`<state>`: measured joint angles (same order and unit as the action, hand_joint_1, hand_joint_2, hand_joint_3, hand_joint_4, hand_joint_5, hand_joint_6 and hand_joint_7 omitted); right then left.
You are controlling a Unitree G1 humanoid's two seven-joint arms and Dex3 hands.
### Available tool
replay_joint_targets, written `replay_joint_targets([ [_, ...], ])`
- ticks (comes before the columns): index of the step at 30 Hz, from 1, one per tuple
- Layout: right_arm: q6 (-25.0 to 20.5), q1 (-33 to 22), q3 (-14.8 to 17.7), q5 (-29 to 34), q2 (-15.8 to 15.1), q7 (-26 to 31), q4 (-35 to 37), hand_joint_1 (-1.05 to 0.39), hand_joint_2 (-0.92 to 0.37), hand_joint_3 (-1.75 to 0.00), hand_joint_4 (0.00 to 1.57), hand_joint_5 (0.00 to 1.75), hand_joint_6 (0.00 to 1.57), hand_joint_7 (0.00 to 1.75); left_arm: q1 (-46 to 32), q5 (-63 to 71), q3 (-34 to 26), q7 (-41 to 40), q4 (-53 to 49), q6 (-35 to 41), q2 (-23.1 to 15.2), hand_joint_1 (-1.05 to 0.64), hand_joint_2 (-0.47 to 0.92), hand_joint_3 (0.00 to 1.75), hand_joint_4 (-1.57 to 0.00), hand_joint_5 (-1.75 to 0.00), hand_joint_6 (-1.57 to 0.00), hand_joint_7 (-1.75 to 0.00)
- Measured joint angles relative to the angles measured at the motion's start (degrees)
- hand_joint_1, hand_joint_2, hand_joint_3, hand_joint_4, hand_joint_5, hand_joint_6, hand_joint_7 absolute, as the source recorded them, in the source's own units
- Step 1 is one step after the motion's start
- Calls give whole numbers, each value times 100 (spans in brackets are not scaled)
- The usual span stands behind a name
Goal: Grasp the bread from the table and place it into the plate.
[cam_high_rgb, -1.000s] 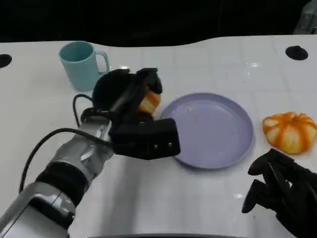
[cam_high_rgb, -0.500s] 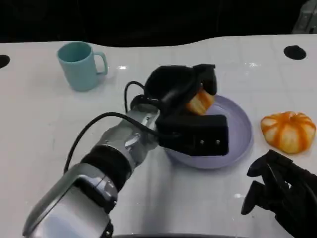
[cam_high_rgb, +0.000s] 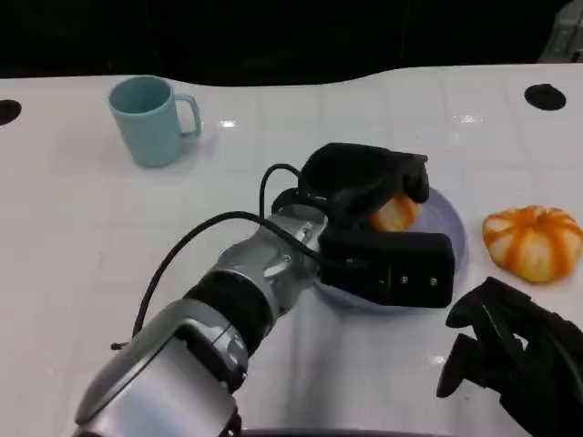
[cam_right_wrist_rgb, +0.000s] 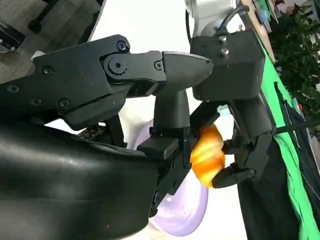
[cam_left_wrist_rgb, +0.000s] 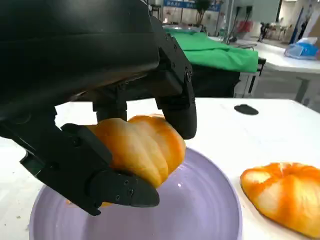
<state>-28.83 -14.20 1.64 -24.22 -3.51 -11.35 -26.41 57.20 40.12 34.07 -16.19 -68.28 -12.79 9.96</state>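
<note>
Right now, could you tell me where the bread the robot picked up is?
In the head view the bread is gripped in the left hand over the purple plate, right of centre, with a second bread on the table further right.

Glossy white table [cam_high_rgb: 82, 228], smooth matt plate [cam_left_wrist_rgb: 210, 210], glazed bread [cam_left_wrist_rgb: 140, 150].

Bright, even overhead light falls on the white bench [cam_high_rgb: 73, 237], with small glare spots on its glossy top near the cup [cam_high_rgb: 150, 118] and at the far right, while the background beyond the far edge is black. Shadows are soft and faint, darkest under the left hand [cam_high_rgb: 373, 228] over the plate [cam_high_rgb: 455, 238]. The head view is slightly soft and the near forearm blurred; in the left wrist view the black fingers [cam_left_wrist_rgb: 117, 187] and bread [cam_left_wrist_rgb: 137, 150] are fairly sharp, the room behind hazy.
</note>
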Motion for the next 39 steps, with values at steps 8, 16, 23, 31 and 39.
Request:
replay_joint_targets([
  [8, 0, -32, -7, 6, 2, 10, -34, -44, -92, -40, 64, 175, 48, 162, 17, 4, 21, 36, -168, 108, 131, -22, 89, 9, -75, -168, -94, -43],
  [16, 34, -32, -14, 8, 2, -2, -35, -44, -92, -40, 64, 175, 47, 162, 208, -167, -23, 1228, -291, 132, 148, -54, 92, 31, -37, -22, -35, -1],
  [23, 34, -32, -16, 8, 2, 1, -35, -44, -92, -39, 64, 175, 48, 161, 263, -192, -5, 2021, -303, 243, 134, -88, 92, 49, -7, -1, -8, 0],
  [31, 34, -28, -14, 8, 5, 3, -34, -44, -92, -39, 63, 175, 48, 161, 362, -594, -318, 3162, -279, 253, 41, -99, 92, 54, -4, -1, -11, -2],
  [39, 31, -13, -9, 9, 5, 17, -32, -44, -92, -39, 63, 175, 48, 162, 352, -1411, -1005, 3832, 47, 171, -301, -94, 92, 51, -10, -4, -16, -4],
])
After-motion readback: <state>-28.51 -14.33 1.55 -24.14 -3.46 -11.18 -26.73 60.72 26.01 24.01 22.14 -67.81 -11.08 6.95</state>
